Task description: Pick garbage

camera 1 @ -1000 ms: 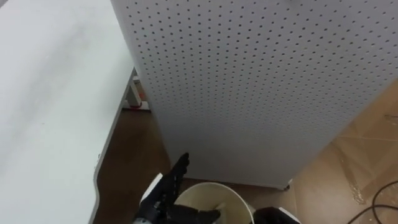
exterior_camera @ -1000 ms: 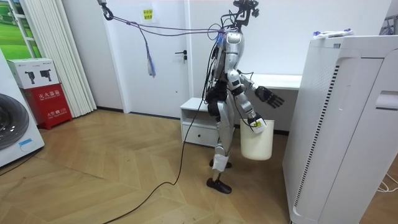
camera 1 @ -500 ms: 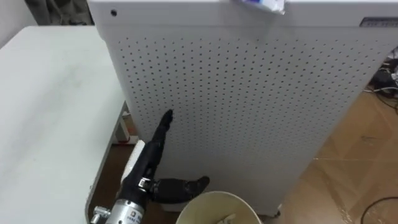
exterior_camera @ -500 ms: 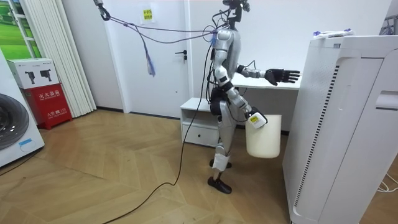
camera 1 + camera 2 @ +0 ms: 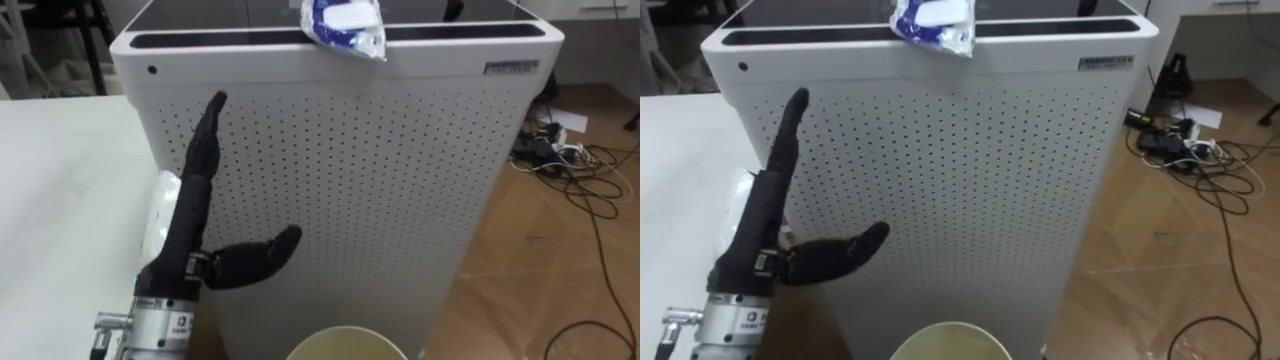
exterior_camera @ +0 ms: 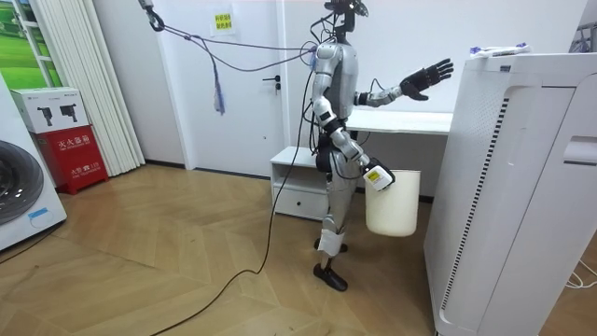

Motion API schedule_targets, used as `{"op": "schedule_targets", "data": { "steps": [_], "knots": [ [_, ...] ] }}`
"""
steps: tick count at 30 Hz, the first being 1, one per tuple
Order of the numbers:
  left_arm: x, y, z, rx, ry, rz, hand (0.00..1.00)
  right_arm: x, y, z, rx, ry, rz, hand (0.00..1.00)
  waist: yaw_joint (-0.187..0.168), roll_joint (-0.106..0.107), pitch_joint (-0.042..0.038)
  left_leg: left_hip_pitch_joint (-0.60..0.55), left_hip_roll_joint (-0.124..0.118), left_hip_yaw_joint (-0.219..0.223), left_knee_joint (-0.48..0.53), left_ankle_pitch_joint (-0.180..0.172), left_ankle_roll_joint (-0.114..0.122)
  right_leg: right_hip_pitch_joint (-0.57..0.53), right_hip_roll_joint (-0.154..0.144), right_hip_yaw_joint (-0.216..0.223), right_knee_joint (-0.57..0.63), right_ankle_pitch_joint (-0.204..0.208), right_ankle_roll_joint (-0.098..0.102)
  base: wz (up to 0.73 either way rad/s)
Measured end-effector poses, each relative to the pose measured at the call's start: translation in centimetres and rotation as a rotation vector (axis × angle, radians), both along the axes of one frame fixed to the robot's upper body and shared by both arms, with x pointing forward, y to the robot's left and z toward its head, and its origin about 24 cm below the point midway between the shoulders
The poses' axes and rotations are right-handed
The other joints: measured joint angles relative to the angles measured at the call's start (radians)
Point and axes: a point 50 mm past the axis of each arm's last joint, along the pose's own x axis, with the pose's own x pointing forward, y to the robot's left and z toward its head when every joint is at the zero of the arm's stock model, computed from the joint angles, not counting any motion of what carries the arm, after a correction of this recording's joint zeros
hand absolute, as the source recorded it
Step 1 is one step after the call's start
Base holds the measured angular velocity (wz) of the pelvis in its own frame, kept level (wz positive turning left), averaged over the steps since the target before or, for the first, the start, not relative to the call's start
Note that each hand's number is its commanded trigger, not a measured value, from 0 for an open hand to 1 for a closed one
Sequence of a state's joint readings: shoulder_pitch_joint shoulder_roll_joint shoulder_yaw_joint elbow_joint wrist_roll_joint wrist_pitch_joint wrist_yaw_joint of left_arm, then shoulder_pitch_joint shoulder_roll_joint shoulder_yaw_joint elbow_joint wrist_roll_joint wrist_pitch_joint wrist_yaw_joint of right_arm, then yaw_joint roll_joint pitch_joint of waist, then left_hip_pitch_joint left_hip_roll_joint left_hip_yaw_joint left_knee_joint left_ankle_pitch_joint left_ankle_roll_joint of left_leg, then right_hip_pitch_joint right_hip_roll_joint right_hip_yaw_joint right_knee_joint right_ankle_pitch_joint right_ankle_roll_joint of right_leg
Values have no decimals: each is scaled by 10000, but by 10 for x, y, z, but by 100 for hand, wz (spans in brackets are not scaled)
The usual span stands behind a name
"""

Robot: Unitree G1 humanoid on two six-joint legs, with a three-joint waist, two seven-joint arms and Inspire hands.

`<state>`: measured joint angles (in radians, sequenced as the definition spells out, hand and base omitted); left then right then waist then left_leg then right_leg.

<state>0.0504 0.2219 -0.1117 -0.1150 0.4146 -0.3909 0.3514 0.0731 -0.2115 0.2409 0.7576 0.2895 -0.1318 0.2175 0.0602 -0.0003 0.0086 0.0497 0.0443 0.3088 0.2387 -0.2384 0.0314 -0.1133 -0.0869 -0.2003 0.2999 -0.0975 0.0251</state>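
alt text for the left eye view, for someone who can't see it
The robot's left hand is raised, open with fingers straight, in front of a tall white perforated cabinet. A blue and white wrapper lies on its top front edge; a table is at left, a bin rim at the bottom.

Wrapper (image 5: 345,25) on cabinet (image 5: 400,180) top edge, bucket (image 5: 345,342) before it, table (image 5: 60,220) left, perhaps touching.
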Motion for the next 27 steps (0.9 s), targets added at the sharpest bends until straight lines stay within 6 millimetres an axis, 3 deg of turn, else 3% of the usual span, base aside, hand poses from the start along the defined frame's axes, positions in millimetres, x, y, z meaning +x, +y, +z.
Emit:
{"op": "schedule_targets", "data": {
  "steps": [4,6,9,15,22,27],
  "knots": [
    [-13,8,11,335,-629,494,0,-3,0,0,-30,-1,466,100,133,161,2,342,129,-33,-146,-102,-147,139,301,197,-291,86,-126,-38],
    [-16,11,18,391,-1039,767,0,-2,1,0,-79,-4,812,100,343,210,-10,535,155,-178,-287,-150,-229,92,517,412,-321,149,-233,-61],
    [-18,13,21,313,-1370,1045,0,-1,0,1,-249,-20,1033,100,344,307,-26,649,144,-466,-411,-168,-260,93,709,608,-417,225,-353,-46],
    [-20,12,28,286,-1750,1063,0,1,-6,4,-336,-123,1116,100,220,379,-37,648,51,-1238,-449,-172,-268,2,814,672,-412,221,-431,-15],
    [-21,14,39,937,-2545,1227,0,3,-4,10,-210,-445,1323,100,204,471,-45,841,2,-1467,-423,-169,-264,132,867,894,-428,235,-452,-9],
    [-17,13,48,1614,-3130,1218,0,8,-2,14,-178,-718,1399,100,190,578,23,847,-44,-1686,-534,-169,-262,98,861,868,-431,266,-453,3]
  ]
}}
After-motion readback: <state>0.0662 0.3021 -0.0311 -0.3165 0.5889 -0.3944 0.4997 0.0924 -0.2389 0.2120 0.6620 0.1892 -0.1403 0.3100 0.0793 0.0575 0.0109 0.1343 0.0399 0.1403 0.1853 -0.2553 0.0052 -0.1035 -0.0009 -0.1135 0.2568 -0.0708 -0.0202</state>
